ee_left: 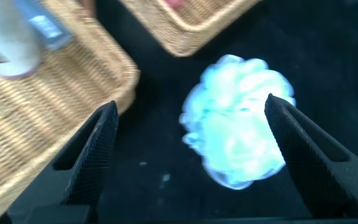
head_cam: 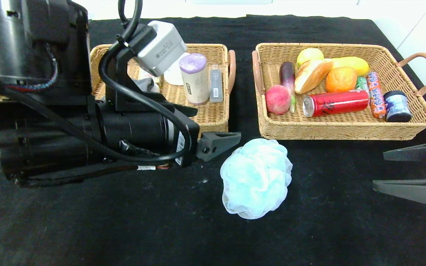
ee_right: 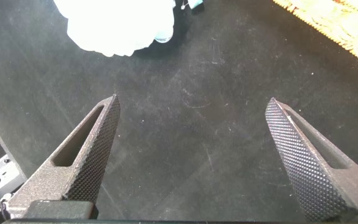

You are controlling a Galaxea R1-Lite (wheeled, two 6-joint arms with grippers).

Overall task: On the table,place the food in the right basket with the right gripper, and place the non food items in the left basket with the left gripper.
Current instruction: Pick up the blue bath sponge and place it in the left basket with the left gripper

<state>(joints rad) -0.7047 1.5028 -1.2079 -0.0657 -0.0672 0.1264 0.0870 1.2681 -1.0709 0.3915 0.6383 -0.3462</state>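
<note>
Table (head_cam: 87,229) with black cloth carries two wicker baskets in the head view. The right basket (head_cam: 412,125) already holds fruit, bread, a red can (head_cam: 337,102) and snacks. The left basket (head_cam: 213,114) holds a purple-capped bottle (head_cam: 194,78) and a grey box. Only a light blue bath sponge (head_cam: 256,177) lies on the cloth, in front of the gap between the baskets. The left gripper (head_cam: 231,146) reaches toward it from the left, low over the cloth. The right gripper (head_cam: 416,171) waits at the right edge, jaws spread wide, empty.

In the left wrist view, the left gripper (ee_left: 191,149) has its jaws wide and holds nothing. The sponge (ee_left: 235,143) sits off-centre, near one finger, and the left basket's corner (ee_left: 104,74) is close to the other.

In the right wrist view, the right gripper (ee_right: 191,155) is open above bare cloth, and the sponge (ee_right: 120,25) lies well apart.

I judge the risk is this: the sponge is soft and light, so an off-centre closing may push it aside or catch only a thin fold of mesh. The other finger may also knock the basket.
</note>
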